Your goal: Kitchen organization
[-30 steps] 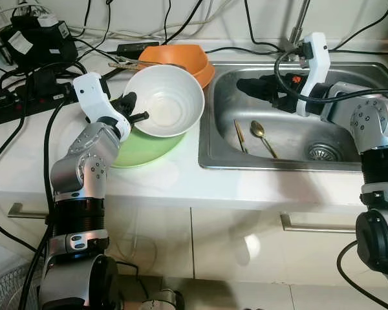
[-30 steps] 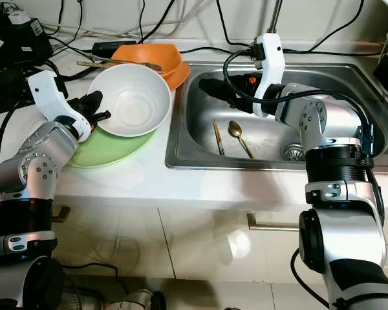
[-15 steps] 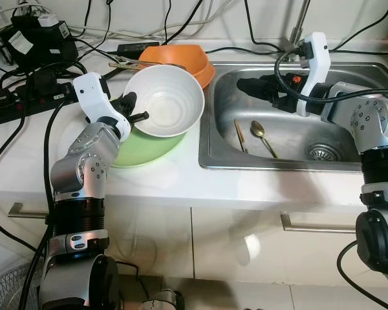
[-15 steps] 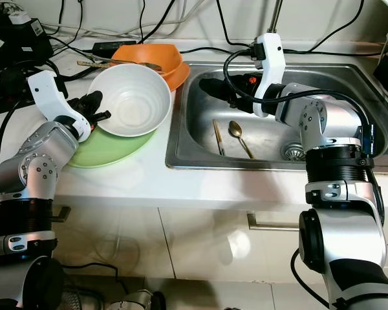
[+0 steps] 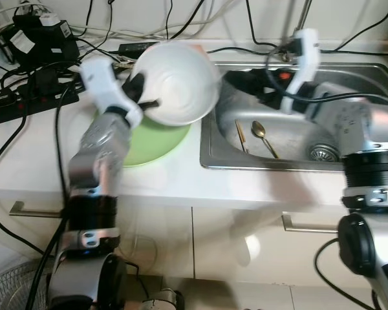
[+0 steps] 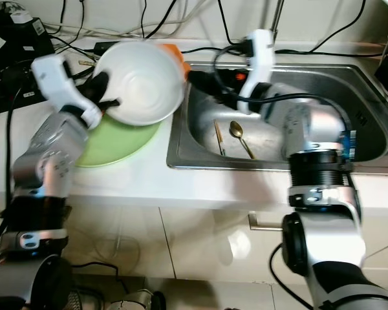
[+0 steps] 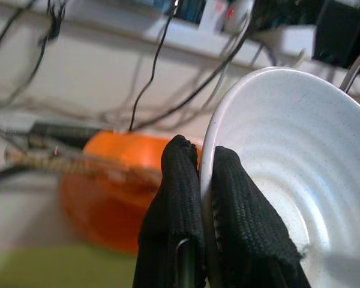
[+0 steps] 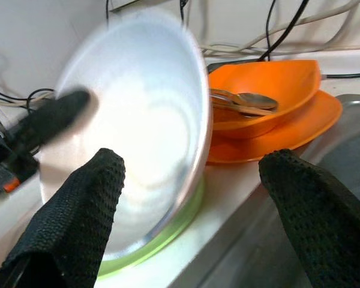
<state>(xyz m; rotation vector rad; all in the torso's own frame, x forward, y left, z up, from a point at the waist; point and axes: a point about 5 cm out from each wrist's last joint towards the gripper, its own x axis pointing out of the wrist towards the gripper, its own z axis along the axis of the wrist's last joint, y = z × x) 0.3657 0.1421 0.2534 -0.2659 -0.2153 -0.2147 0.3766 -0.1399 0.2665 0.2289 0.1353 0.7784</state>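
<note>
Many black cables [image 5: 32, 90] and a black power strip [image 5: 16, 111] lie on the left part of the white worktop [image 5: 32, 168], near the wall, and below its edge stand white cabinet doors [image 5: 246, 239] with metal handles [image 5: 310, 224].

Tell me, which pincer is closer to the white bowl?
Left. The left pincer grips the white bowl's rim; the right pincer is open, just beside it over the sink.
</note>
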